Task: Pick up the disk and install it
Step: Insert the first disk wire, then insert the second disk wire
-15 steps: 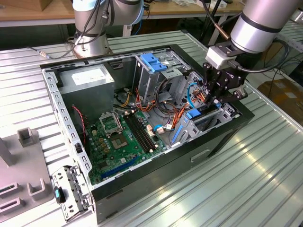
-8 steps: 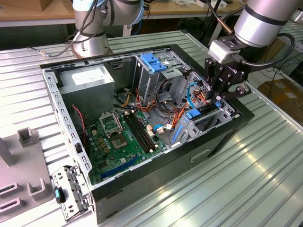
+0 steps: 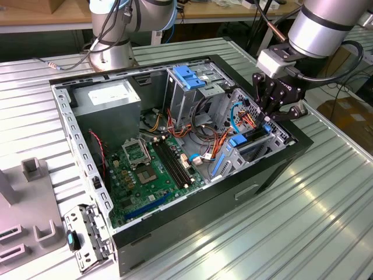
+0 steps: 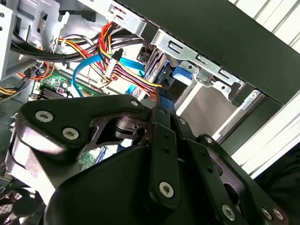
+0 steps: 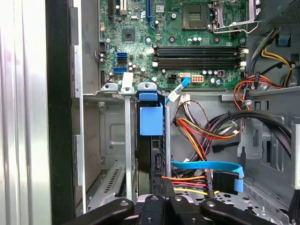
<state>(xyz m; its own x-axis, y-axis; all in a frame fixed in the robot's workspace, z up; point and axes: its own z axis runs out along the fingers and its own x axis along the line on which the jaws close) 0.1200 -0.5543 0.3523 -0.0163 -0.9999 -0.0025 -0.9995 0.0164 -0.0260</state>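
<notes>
Hovering end effector [image 3: 269, 116], disk [image 5: 151, 119] seated just beneath

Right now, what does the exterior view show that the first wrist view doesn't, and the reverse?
Exterior view adds: the arm's base, the grey box with a white sticker, the blue latch on the cage, the grey stand outside the case. First wrist view adds: the bay's inner wall beside the disk. Shared: circuit board, memory slots, claw by the disk.
</notes>
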